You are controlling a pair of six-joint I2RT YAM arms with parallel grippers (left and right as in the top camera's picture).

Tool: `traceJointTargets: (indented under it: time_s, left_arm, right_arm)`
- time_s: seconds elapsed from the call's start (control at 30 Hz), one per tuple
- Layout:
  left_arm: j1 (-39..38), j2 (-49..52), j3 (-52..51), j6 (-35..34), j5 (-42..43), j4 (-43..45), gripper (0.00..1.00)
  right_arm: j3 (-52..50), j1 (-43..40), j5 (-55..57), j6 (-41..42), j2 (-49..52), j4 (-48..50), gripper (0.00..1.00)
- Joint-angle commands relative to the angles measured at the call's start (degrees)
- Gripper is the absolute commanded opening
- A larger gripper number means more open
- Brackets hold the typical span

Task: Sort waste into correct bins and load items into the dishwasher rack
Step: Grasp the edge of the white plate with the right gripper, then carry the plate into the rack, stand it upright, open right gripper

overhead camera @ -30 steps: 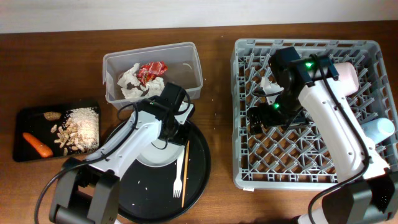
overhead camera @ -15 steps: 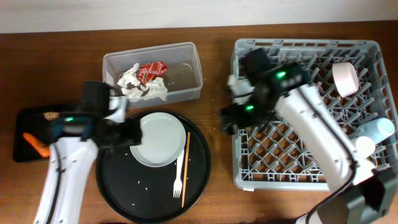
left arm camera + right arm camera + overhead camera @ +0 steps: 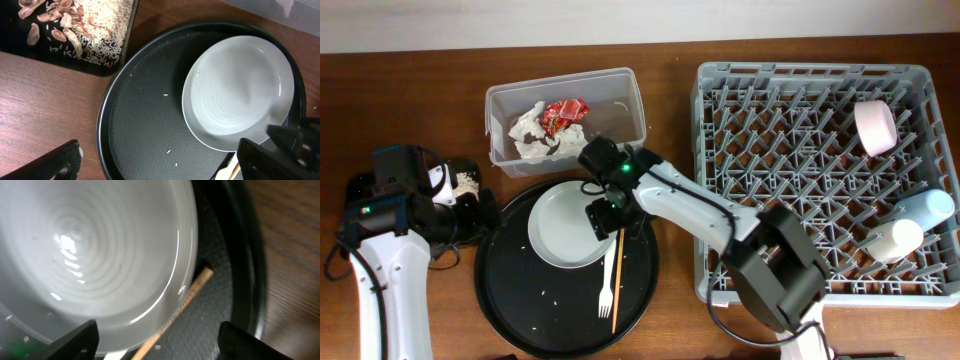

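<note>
The white plate (image 3: 560,232) lies on the round black tray (image 3: 520,300), left of the dishwasher rack (image 3: 720,270). A pink bowl (image 3: 875,127) and two cups already sit in the rack, so I'd guess the plate loads next. The right end effector (image 3: 605,215) hangs over the plate's right rim with its fingers spread, likely to pinch the edge. The fork (image 3: 607,278) and chopstick (image 3: 618,270) lie alongside. The left end effector (image 3: 475,215), also spread, hovers at the tray's left edge, apparently out of the way.

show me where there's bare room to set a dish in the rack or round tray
Rack: left and middle pegs are bare, up to the pink bowl, pale blue cup and white cup along the right wall. Round tray: front-left, below the plate, is free. Crowded around fork, chopstick and right gripper.
</note>
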Motion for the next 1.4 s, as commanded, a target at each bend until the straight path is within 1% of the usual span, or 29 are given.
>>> traceJointTargets:
  time_s: [0.0,0.03,0.2,0.33,0.37,0.4,0.47,0.5,0.53,0.57,0.7,0.8,0.9,1.0,1.07,1.17,1.2,1.27,1.33,1.37]
  left_arm:
    - [0.2,-0.7,0.8,-0.7,0.2,0.1,0.99]
    - [0.2,-0.7,0.8,-0.7,0.2,0.1,0.99]
    - [0.2,-0.7,0.8,-0.7,0.2,0.0,0.99]
    - [0.2,-0.7,0.8,-0.7,0.2,0.0,0.99]
    - [0.2,-0.7,0.8,-0.7,0.2,0.0,0.99]
    - [0.2,-0.7,0.8,-0.7,0.2,0.0,0.99]
    - [0.2,-0.7,0.8,-0.7,0.2,0.0,0.99]
    - [0.2,-0.7,0.8,-0.7,0.2,0.0,0.99]
    - [0.2,-0.7,0.8,-0.7,0.2,0.0,0.99]
    - [0.3,-0.7,0.8,-0.7,0.2,0.0,0.99]
    - [0.2,-0.7,0.8,-0.7,0.2,-0.1,0.99]
    - [0.2,-0.7,0.8,-0.7,0.2,-0.1,0.99]
    - [0.2,-0.7,0.8,-0.7,0.2,-0.1,0.99]
    - [0.2,-0.7,0.8,-0.7,0.2,0.0,0.99]
    - [0.2,-0.7,0.8,-0.7,0.2,0.0,0.99]
    - [0.2,-0.7,0.8,-0.7,0.2,0.0,0.99]
    - [0.2,-0.7,0.8,-0.7,0.2,-0.1,0.99]
    - [0.2,-0.7,0.8,-0.7,0.2,0.0,0.99]
    - [0.2,-0.7,0.8,-0.7,0.2,0.0,0.99]
    - [0.2,-0.7,0.8,-0.7,0.2,-0.1,0.99]
  right_arm:
    - [0.1,0.5,0.8,1.6,2.8,1.7,0.74]
    - [0.1,0.4,1.3,1.6,3.1,1.9,0.71]
    - [0.1,0.4,3.4,1.6,3.1,2.1,0.62]
    - [0.1,0.4,3.3,1.6,3.1,3.0,0.41]
    - [0.1,0.4,3.3,1.6,3.1,2.9,0.32]
    - [0.1,0.4,3.3,1.6,3.1,2.9,0.26]
    - [0.1,0.4,3.3,1.6,3.1,2.9,0.19]
    - [0.1,0.4,3.3,1.6,3.1,2.9,0.13]
    - [0.1,0.4,3.3,1.6,3.1,2.9,0.1]
    - [0.1,0.4,3.4,1.6,3.1,2.9,0.04]
    - [0.3,0.3,3.6,1.5,3.0,2.6,0.04]
    - [0.3,-0.7,3.6,1.5,0.3,1.3,0.04]
    - [0.3,-2.3,9.1,1.3,-8.0,-2.4,0.04]
    - [0.3,-4.4,18.2,1.3,-19.2,-7.3,0.04]
    - [0.3,-6.4,24.2,0.8,-25.1,-9.0,0.04]
    - [0.3,-15.5,36.2,-3.4,-34.8,-9.2,0.04]
    - [0.3,-22.0,42.9,-6.6,-37.1,-7.5,0.04]
    - [0.3,-29.5,48.5,-10.5,-37.2,-3.8,0.04]
    - [0.3,-37.5,51.6,-14.2,-36.0,1.6,0.04]
    - [0.3,-39.9,54.1,-14.2,-35.2,3.5,0.04]
